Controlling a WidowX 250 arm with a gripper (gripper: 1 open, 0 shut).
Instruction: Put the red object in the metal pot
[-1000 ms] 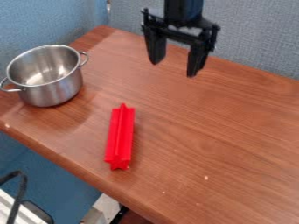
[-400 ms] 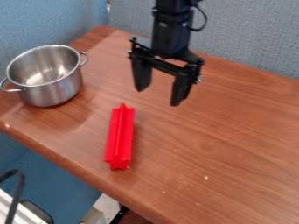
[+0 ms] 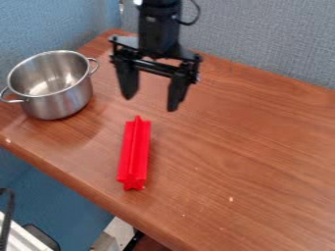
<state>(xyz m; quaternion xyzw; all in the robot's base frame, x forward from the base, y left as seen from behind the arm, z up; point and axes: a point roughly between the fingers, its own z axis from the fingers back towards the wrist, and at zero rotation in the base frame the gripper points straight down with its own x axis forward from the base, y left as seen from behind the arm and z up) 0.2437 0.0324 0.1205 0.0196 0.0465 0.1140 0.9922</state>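
The red object [image 3: 135,153] is a long ridged bar lying on the wooden table [image 3: 249,147], running nearly front to back, just in front of centre. The metal pot [image 3: 50,84] stands upright at the table's left corner, shiny, with nothing inside. My gripper [image 3: 152,97] hangs pointing down above the table, just behind the bar's far end and to the right of the pot. Its two black fingers [image 3: 127,82] are spread wide apart with nothing between them. It touches neither the bar nor the pot.
The table's left and front edges drop off to a blue floor. A blue wall rises behind the table. Bare wood stretches to the right of the bar.
The gripper has moved left and toward the front, from the table's back right to just behind the bar, and rolled a little. Bar and pot have not moved.
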